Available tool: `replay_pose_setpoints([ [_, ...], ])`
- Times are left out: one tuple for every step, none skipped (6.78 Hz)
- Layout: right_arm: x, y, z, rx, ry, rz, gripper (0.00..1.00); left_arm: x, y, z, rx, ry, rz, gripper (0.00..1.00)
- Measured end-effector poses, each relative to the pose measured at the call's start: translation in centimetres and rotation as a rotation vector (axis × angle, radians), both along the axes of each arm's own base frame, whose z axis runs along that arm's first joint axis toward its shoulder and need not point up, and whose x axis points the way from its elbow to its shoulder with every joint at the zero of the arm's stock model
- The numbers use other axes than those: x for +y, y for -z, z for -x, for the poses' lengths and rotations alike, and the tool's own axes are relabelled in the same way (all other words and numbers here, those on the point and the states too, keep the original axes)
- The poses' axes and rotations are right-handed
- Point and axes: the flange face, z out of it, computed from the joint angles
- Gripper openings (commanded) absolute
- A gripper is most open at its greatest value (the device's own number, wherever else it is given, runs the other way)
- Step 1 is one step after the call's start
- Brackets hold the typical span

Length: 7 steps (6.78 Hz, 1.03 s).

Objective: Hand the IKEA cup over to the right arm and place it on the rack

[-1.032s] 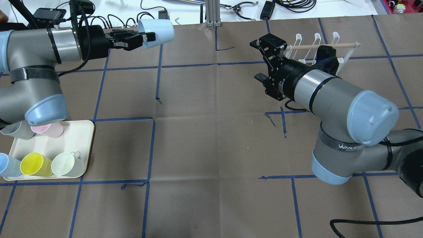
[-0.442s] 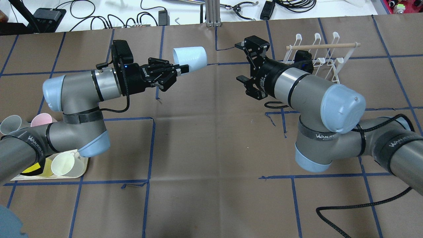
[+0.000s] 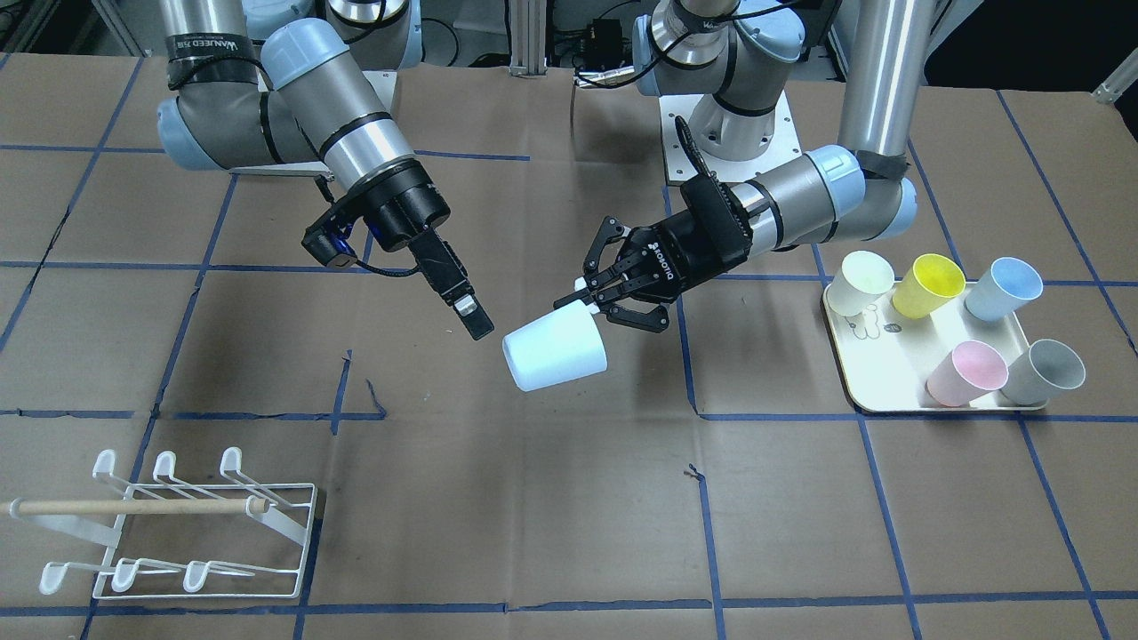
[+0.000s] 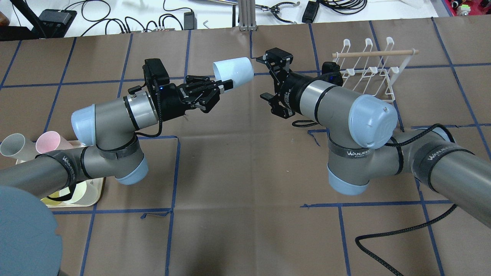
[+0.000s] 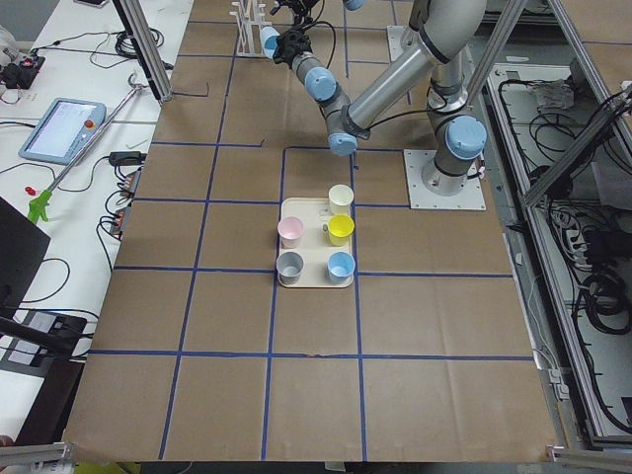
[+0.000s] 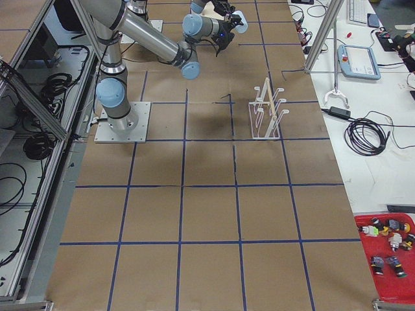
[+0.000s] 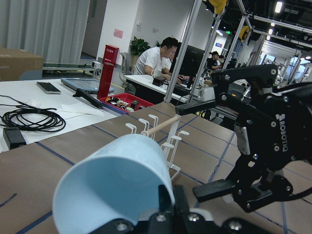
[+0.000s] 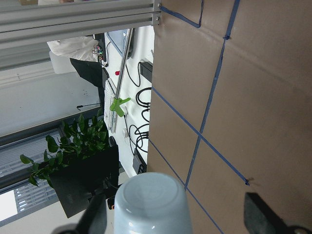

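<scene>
My left gripper [image 4: 219,86], the spidery black one, is shut on the rim of a pale blue cup [image 4: 234,70] and holds it on its side in the air above the table's middle. The cup's closed base points at my right gripper [image 4: 263,78]. That slim black gripper is open and empty, a short gap from the cup. In the front-facing view the cup [image 3: 556,354] hangs just right of the right gripper [image 3: 476,322]. In the right wrist view the cup's base [image 8: 151,204] sits between the spread fingers [image 8: 258,218]. The white wire rack [image 4: 368,69] stands ahead of me, to the right.
A cream tray [image 3: 889,391] at the robot's left holds several cups: cream [image 3: 864,280], yellow [image 3: 929,284], blue [image 3: 1005,289], pink and grey. The rack [image 3: 178,533] has a wooden dowel across it. A black cable [image 4: 387,239] hangs from the right arm.
My left arm has swung the cup from the far left toward the table's middle. My right arm has moved left toward it, and the gap between cup and right gripper has shrunk.
</scene>
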Motion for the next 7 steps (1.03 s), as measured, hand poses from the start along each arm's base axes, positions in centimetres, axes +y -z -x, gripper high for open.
replay_pose_setpoints([
  [-0.2, -0.2, -0.1, 0.003, 0.003, 0.005, 0.99, 0.2, 0.5, 0.2, 0.009, -0.001, -0.001, 0.02],
  [-0.6, -0.4, -0.4, 0.006, 0.003, 0.011, 0.99, 0.2, 0.7, 0.4, 0.011, 0.0, -0.001, 0.02],
  [-1.2, -0.2, -1.0, 0.009, -0.001, 0.011, 0.99, 0.1, 0.8, 0.5, 0.012, 0.001, 0.0, 0.02],
  [-1.9, 0.1, -1.7, 0.014, -0.006, 0.01, 0.99, 0.2, 0.8, 0.7, 0.011, 0.003, 0.001, 0.02],
  [-2.5, 0.3, -2.5, 0.019, -0.011, 0.011, 0.99, 0.2, 0.8, 0.8, 0.012, 0.006, 0.001, 0.02],
  [-2.9, 0.6, -3.0, 0.024, -0.013, 0.009, 0.99, 0.3, 0.9, 1.0, 0.012, 0.01, 0.0, 0.02],
  [-3.0, 1.0, -3.4, 0.03, -0.012, 0.006, 0.93, 0.3, 0.9, 1.2, 0.012, 0.014, 0.001, 0.02],
])
